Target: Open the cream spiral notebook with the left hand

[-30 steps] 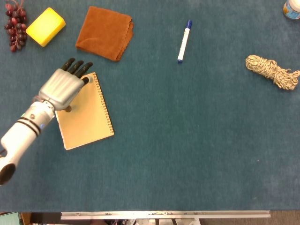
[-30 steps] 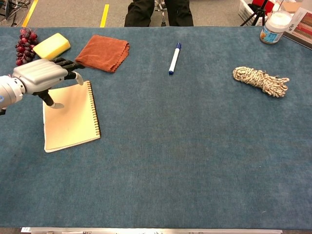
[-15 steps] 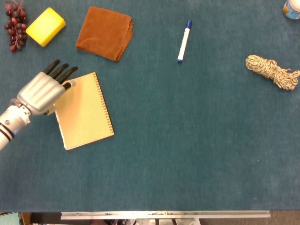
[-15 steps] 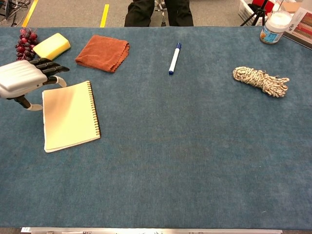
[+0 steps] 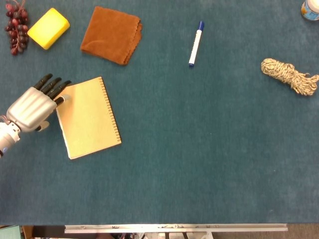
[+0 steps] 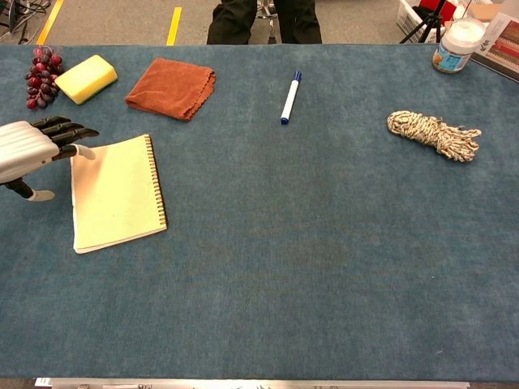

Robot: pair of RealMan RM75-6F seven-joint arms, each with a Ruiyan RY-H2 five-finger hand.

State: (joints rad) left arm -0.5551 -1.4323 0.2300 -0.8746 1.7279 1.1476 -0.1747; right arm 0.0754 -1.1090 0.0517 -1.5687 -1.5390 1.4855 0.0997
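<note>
Closed notebook (image 5: 88, 118) on the blue worktop (image 5: 199, 149), far-left part.
Left hand (image 5: 31, 105), fingers spread and holding nothing, sits just left of the notebook's far corner; a lidded jar (image 6: 456, 45), contents hidden, stands far right.

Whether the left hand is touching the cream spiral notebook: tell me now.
Cannot tell. In the head view the left hand has fingertips at the cream spiral notebook's left edge; the chest view shows the same overlap, and neither shows contact or a gap.
</note>
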